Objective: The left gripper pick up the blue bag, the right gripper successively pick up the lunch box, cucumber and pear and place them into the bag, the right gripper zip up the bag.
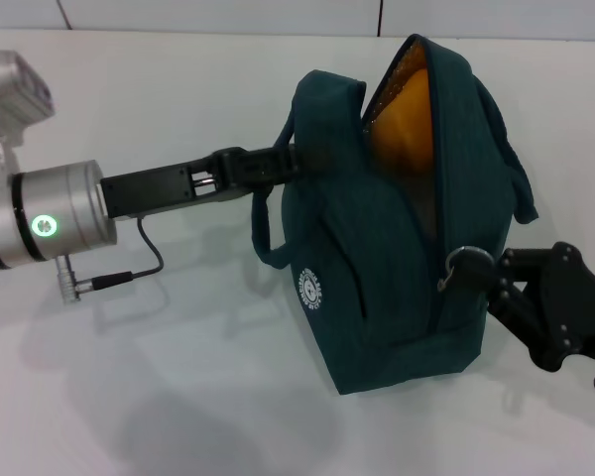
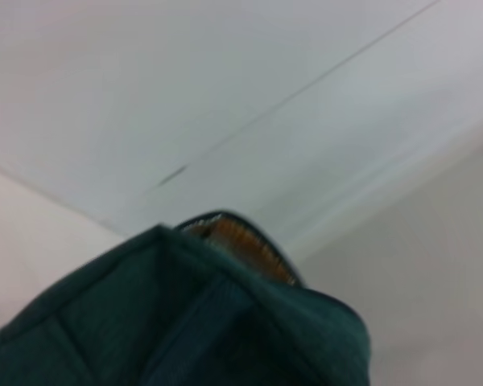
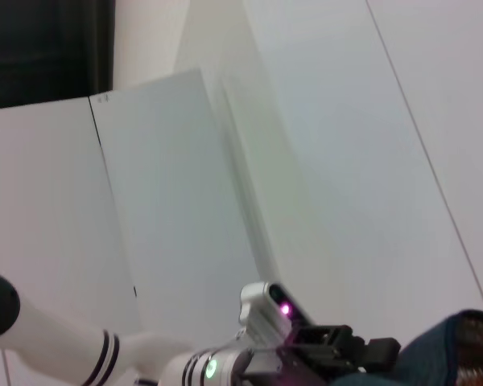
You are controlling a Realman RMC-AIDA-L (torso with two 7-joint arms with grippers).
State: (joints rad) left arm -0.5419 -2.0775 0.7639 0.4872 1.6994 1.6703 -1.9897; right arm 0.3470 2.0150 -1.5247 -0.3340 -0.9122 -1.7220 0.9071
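The blue bag stands upright on the white table, with its round white logo facing me. Its zip is open along the upper part, and an orange-yellow surface shows in the gap; I cannot tell what it is. My left gripper is partly open at the bag's upper left side by a handle. My right gripper is at the bag's lower right, shut on the ring zip pull. The lunch box, cucumber and pear are out of view. The bag also shows in the left wrist view and in the right wrist view.
The white table spreads around the bag. A white wall panel runs along the far edge. A loose handle hangs on the bag's left side. The left arm's cable droops toward the table.
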